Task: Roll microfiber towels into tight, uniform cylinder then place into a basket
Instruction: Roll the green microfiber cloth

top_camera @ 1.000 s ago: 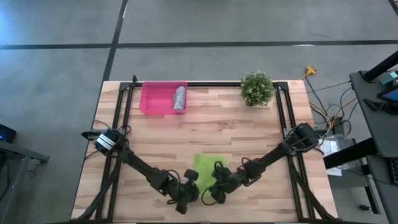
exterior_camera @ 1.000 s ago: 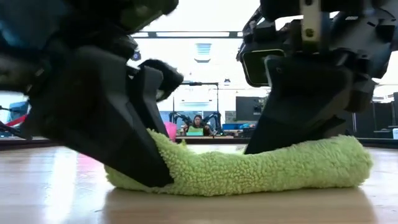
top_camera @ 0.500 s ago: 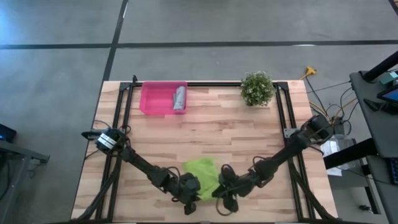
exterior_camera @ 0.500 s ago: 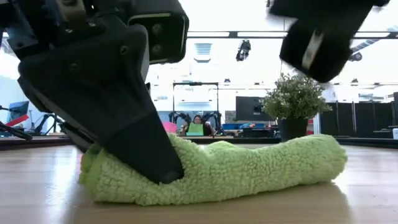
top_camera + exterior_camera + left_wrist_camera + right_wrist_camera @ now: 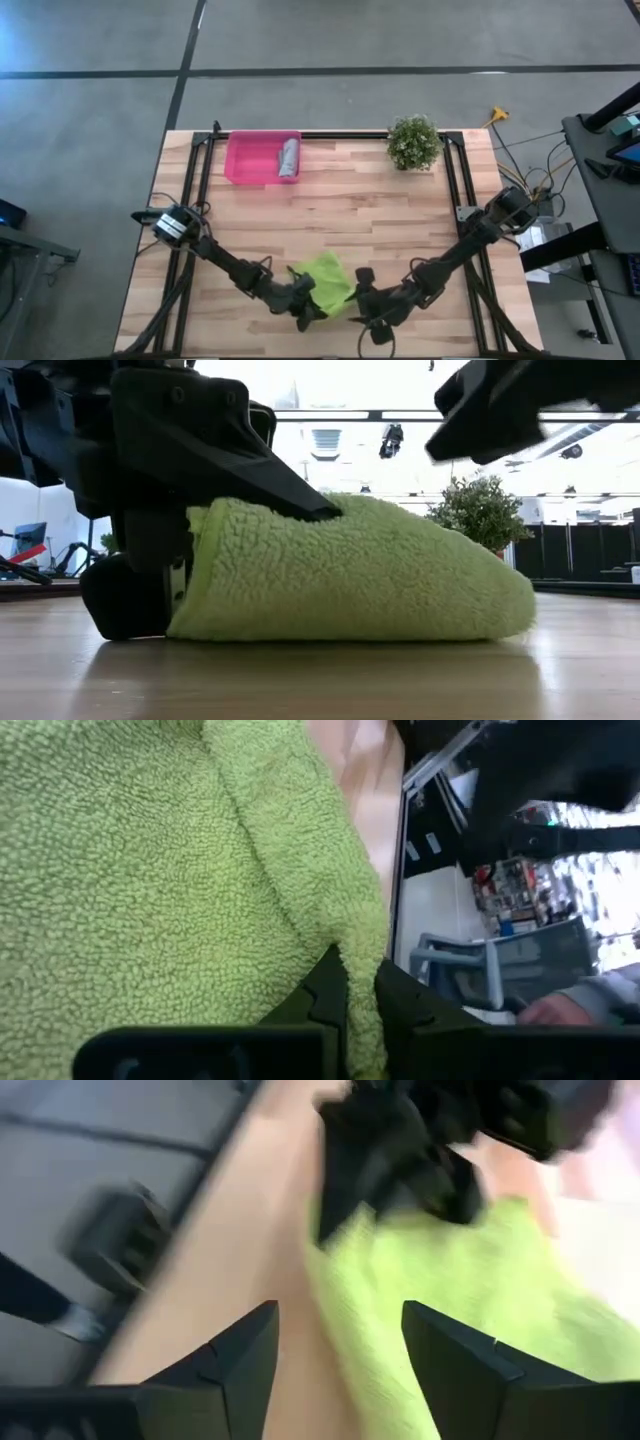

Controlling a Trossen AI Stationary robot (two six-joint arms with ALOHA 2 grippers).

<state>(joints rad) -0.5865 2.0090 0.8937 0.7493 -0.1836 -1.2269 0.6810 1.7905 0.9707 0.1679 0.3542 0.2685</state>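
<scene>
The lime green microfiber towel [image 5: 325, 274] lies bunched in a thick, loose roll [image 5: 360, 575] near the table's front edge. My left gripper [image 5: 358, 982] is shut on the towel's near left end. My right gripper [image 5: 335, 1315] hangs open above and to the right of the towel [image 5: 450, 1300], touching nothing. It shows high up in the low view [image 5: 500, 410]. The grey towel [image 5: 289, 158] lies rolled inside the pink basket [image 5: 245, 160] at the far left. My left gripper pinches a raised fold at the green towel's edge [image 5: 365, 935] between its two fingers. It comes nearly level from the table's left. One finger [image 5: 270, 470] lies over the top of the roll's left end. The towel rests on the table.
A small potted plant [image 5: 413, 141] stands at the far right. Bare wood lies between the green towel and the basket. Black frame rails [image 5: 200, 180] run along both sides of the table.
My right gripper has let go of the green towel, opened and risen clear of it. My left gripper has rolled its wrist while staying shut on the towel's left end. The towel has gone from a long, low roll to a shorter, thicker bundle, skewed toward the left.
</scene>
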